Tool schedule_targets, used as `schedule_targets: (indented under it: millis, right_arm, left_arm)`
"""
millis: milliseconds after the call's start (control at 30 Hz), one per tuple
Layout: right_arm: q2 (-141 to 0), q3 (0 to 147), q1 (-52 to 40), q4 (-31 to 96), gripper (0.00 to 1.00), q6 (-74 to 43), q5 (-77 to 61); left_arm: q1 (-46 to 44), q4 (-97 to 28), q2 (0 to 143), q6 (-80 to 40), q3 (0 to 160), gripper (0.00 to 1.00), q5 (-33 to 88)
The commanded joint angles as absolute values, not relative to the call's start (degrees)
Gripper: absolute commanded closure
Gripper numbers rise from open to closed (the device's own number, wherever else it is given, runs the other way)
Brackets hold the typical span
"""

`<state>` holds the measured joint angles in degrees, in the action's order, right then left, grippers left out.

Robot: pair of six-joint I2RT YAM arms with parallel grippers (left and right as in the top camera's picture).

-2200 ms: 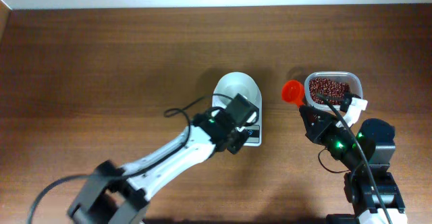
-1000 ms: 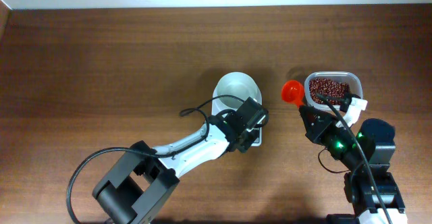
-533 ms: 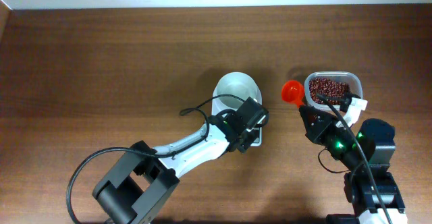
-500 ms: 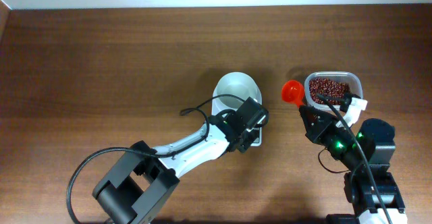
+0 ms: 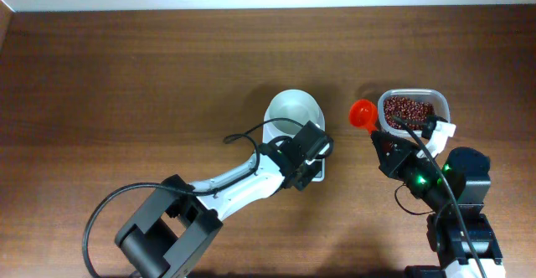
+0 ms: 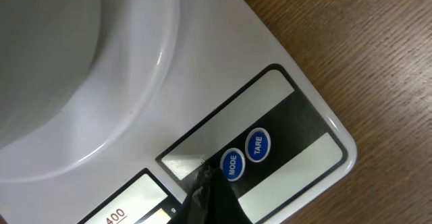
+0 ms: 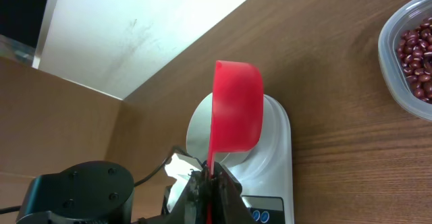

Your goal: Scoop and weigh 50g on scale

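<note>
Poking at the scale (image 6: 223, 55) buttons (image 6: 231, 163), the closed left gripper (image 6: 203, 178) should press one softly. The right gripper (image 7: 210, 183) grips the red scoop (image 7: 236, 109); the beans (image 5: 407, 108) sit in the tub (image 5: 446, 106).

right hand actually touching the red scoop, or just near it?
Touching. Right wrist view: the red scoop has its handle running straight down into the right hand, pinched in its shut grip.

The scale (image 5: 292, 113) is white with blue buttons (image 6: 257, 144) on a black strip (image 6: 297, 126), the scoop (image 7: 236, 106) orange-red, the beans (image 5: 408, 108) dark red-brown, the table (image 5: 126, 85) brown with wood grain.
</note>
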<state>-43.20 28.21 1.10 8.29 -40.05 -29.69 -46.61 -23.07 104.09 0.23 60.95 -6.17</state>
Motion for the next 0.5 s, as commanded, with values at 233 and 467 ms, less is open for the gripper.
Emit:
schedule_targets:
  millis: [233, 467]
  right_arm:
    - [-43.2, 29.2, 1.6, 7.9, 0.96, -39.4, -30.2]
    - [-43.2, 29.2, 1.6, 7.9, 0.96, -39.4, -30.2]
  left_arm:
    - [-46.7, -22.7, 105.0, 1.6, 60.8, 1.00, -5.4]
    - [-46.7, -22.9, 105.4, 1.6, 60.8, 1.00, -5.9]
